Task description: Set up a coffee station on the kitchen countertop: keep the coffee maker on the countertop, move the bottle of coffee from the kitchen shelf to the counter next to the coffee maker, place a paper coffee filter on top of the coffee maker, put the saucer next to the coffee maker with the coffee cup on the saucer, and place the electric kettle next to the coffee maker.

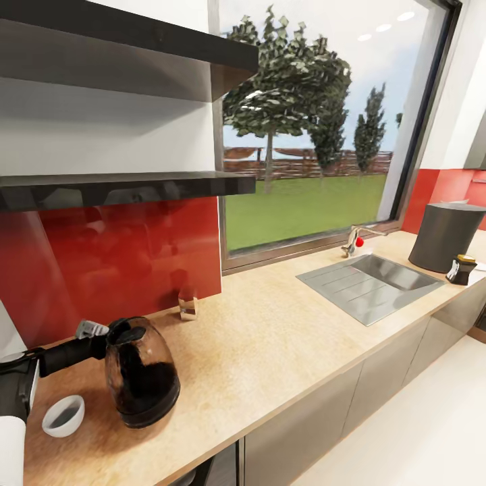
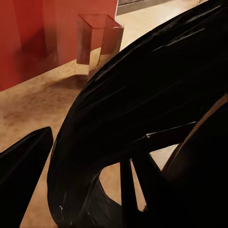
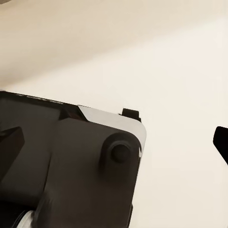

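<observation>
Left arm reaches in low from the head view's left edge, its black forearm nearly level over the bench (image 1: 270,351), and the left end effector (image 1: 94,335) meets the handle side of the electric kettle (image 1: 140,372). Whether its fingers are clamped on the handle or merely beside it cannot be told; the left wrist view is mostly dark curved kettle handle (image 2: 156,99) close up. The kettle is rounded smoky glass with a black lid and base, standing upright on the matte, speckled beige wood-look bench. Just beside it sits a small white coffee cup (image 1: 63,415). A small clear glass (image 1: 188,305) stands near the glossy red backsplash (image 1: 108,263). The right end effector's fingertips (image 3: 221,141) sit apart over pale floor.
</observation>
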{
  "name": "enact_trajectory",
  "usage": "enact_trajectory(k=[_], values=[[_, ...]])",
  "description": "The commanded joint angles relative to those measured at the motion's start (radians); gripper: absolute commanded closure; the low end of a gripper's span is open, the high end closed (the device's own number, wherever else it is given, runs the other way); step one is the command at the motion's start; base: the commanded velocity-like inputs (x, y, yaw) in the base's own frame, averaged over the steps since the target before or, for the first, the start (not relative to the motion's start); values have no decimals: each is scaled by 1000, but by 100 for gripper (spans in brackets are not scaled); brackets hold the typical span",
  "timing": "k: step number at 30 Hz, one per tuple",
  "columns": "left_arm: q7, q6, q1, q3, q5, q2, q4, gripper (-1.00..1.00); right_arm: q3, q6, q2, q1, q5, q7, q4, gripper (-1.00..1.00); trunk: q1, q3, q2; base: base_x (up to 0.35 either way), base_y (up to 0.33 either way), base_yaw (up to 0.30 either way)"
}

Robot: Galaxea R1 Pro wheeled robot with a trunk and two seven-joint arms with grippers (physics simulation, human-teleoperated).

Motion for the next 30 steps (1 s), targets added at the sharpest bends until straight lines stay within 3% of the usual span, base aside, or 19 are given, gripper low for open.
enact_trajectory(k=[1, 5, 9, 15, 20, 21, 24, 26, 30], values=[[-7, 16, -6, 4, 1, -4, -2, 100, 8, -3, 1, 0, -10, 3, 0, -100, 0, 0, -1, 0, 0, 0], [-4, 81, -46, 3, 31, -18, -14, 100, 9, -3, 6, 0, -10, 3, -2, -100, 0, 0, -1, 0, 0, 0], [-2, 121, -81, 3, 38, -24, -59, 100, 4, -5, 7, 0, -12, 4, -5, -100, 0, 0, -1, 0, 0, 0], [-2, 196, -93, 0, 38, -25, -151, 100, 4, -15, 8, 0, -14, 5, -11, -100, 0, 0, -1, 0, 0, 0], [-3, 214, -93, -4, 34, -25, -182, 100, 1, -68, 8, 0, -16, 5, -11, -100, 0, 0, -1, 0, 0, 0], [-5, 216, -84, -53, 32, -24, -185, 100, -11, -78, 8, 0, -16, 5, -12, -100, 0, 0, -1, 0, 0, 0], [0, 217, -80, -130, 28, -21, -186, 100, -77, -80, 5, 0, -16, 5, -12, -100, 0, 0, -1, 0, 0, 0], [0, 217, -79, -147, 28, -19, -186, 100, -140, -80, -1, 0, -14, 5, -10, -100, 0, 0, -1, 0, -3, 0], [5, 216, -78, -154, 26, -21, -185, 100, -151, -79, -3, 0, -14, 4, -10, -100, 0, 0, -1, 0, -206, 0]])
